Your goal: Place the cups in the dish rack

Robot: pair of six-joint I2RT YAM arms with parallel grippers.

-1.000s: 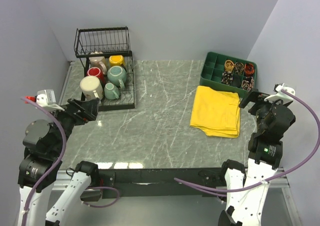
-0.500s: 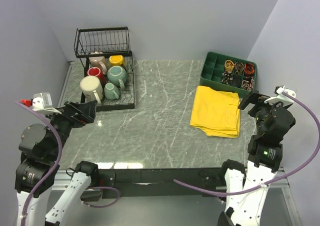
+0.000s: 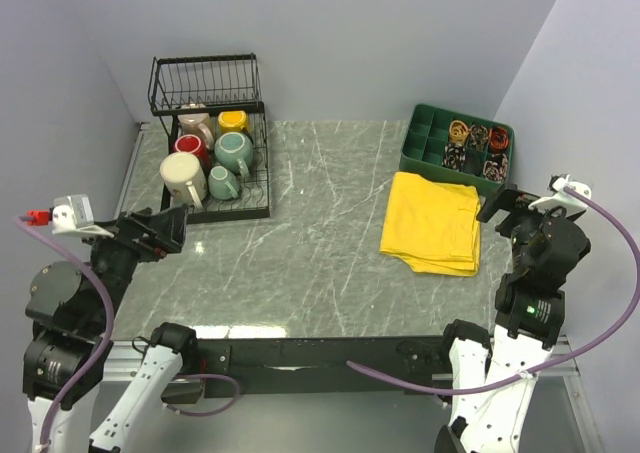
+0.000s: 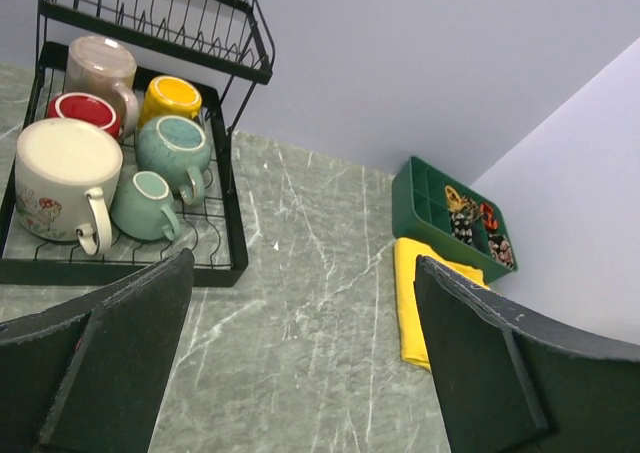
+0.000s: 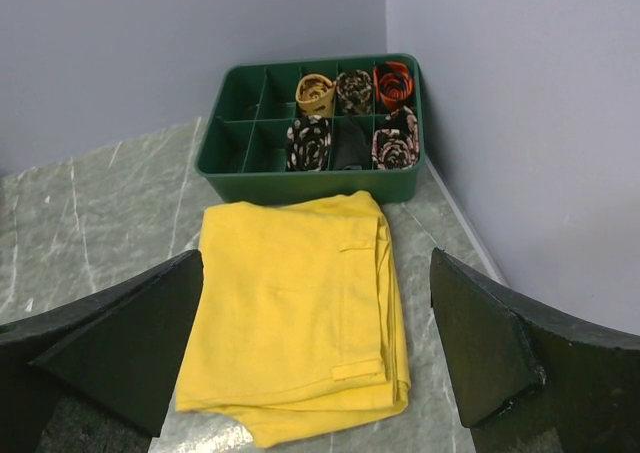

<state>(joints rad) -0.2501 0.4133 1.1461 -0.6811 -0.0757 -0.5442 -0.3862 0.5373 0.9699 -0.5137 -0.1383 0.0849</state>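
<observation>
The black wire dish rack stands at the table's far left, with its raised basket tier behind. On its flat base sit a cream mug, a red mug, a large teal mug, a small teal mug, a yellow mug and a beige mug. The left wrist view shows the rack and the same mugs, such as the cream one. My left gripper is open and empty, just in front of the rack. My right gripper is open and empty at the right.
A folded yellow cloth lies right of centre, in front of my right gripper. A green compartment tray holding rolled ties stands behind it, near the right wall. Walls close in on the left, back and right.
My left arm has moved only slightly, with its jaws open. My right gripper has shifted slightly. The mugs have not moved.
</observation>
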